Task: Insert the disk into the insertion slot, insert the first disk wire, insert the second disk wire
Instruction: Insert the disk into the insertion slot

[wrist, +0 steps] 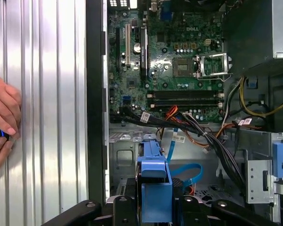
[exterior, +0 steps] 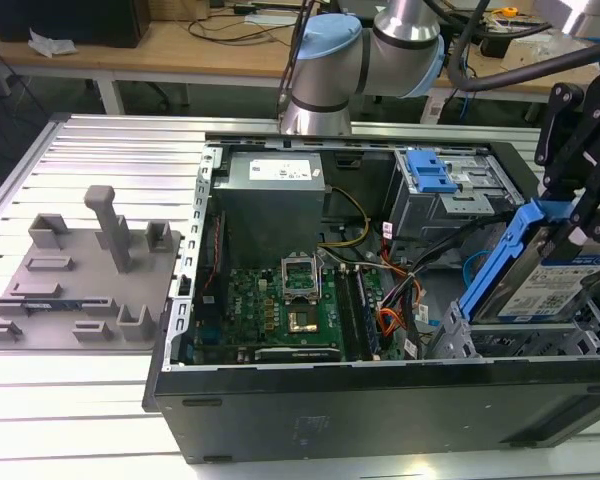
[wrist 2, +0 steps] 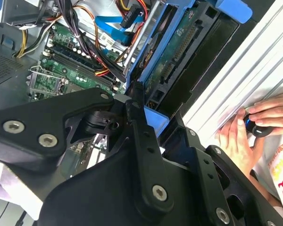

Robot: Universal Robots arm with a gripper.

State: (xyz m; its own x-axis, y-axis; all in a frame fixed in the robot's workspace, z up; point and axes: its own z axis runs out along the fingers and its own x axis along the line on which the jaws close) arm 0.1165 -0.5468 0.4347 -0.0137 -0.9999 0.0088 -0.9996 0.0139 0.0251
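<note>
In the exterior view the disk, a silver drive with a white label in a blue carrier, hangs tilted at the case's right end. My gripper is shut on it from above. Its low end sits just over the insertion slot, a low grey perforated cage in the near right corner of the case. The second wrist view shows the disk's underside beyond my black fingers. In the first wrist view the blue carrier stands above the cage. Loose blue and orange wires lie beside the cage.
The open computer case holds a motherboard, a power supply and a taller cage with a blue tab. A grey fixture plate lies at the exterior view's left. A person's hand rests on the ribbed table.
</note>
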